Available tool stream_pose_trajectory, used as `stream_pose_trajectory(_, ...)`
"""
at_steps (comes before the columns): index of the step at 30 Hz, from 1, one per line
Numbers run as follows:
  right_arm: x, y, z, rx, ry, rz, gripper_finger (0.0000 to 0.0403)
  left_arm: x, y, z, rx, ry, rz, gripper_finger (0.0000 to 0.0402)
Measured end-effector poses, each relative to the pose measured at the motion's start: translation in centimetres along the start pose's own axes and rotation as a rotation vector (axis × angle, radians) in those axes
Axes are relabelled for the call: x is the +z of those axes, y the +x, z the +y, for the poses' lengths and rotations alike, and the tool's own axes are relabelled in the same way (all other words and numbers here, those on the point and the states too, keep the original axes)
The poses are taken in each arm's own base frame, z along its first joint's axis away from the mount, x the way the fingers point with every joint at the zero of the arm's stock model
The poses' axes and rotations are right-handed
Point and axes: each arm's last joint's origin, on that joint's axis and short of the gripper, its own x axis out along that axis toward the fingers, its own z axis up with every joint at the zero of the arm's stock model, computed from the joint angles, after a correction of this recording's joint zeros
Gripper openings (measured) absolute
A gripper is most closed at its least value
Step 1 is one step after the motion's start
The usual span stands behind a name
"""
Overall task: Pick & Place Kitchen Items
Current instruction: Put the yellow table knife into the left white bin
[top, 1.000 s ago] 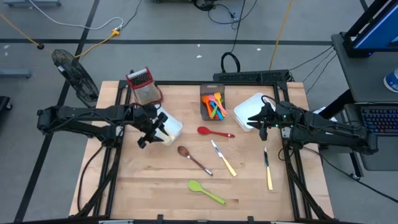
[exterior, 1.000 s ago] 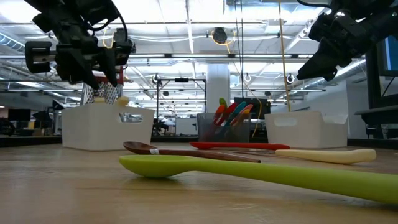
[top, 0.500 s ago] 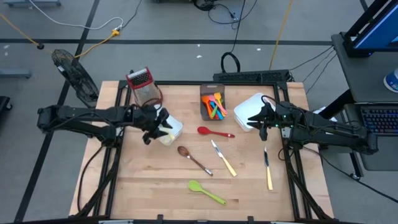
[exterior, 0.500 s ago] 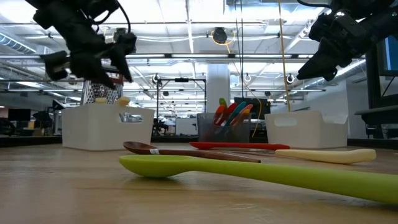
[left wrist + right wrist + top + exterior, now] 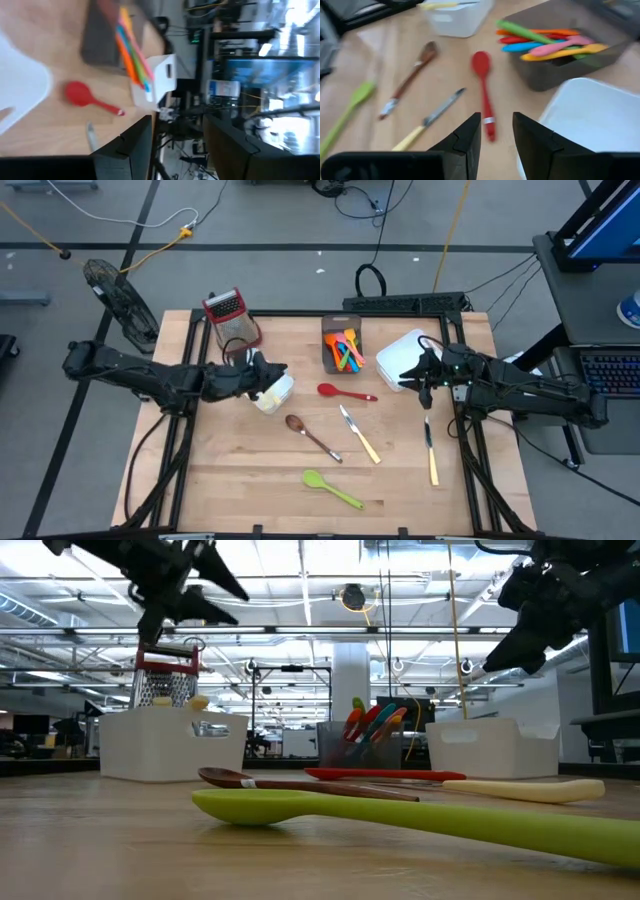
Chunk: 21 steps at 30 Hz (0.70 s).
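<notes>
Wooden desk: red spoon, brown spoon, green spoon, two yellow-handled knives loose | left end effector open, empty, above white bin | right end effector part-open, empty, over second bin | risk: either may clip a bin rim descending.
</notes>
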Motion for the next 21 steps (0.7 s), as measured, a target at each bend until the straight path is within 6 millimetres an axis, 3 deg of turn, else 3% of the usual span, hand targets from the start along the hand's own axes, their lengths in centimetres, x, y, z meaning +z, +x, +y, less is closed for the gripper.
stream_pose_trajectory(12, -0.2, -0.1, 0.9, 0.305, 0.001, 0.057, 0.0105, -5.1, 0.4, 1.0, -0.121, 0.216, -0.023, 0.0179)
stream_pose_trajectory(16, -0.2, -0.2, 1.1, 0.400, 0.014, 0.077, 0.0105, -6.0, 0.7, 2.0, -0.094, 0.301, -0.003, 0.0179)
stream_pose_trajectory(21, -0.3, -0.2, 1.4, 0.424, 0.069, 0.098, 0.0105, -6.4, 0.8, 2.7, -0.051, 0.528, 0.035, 0.0179)
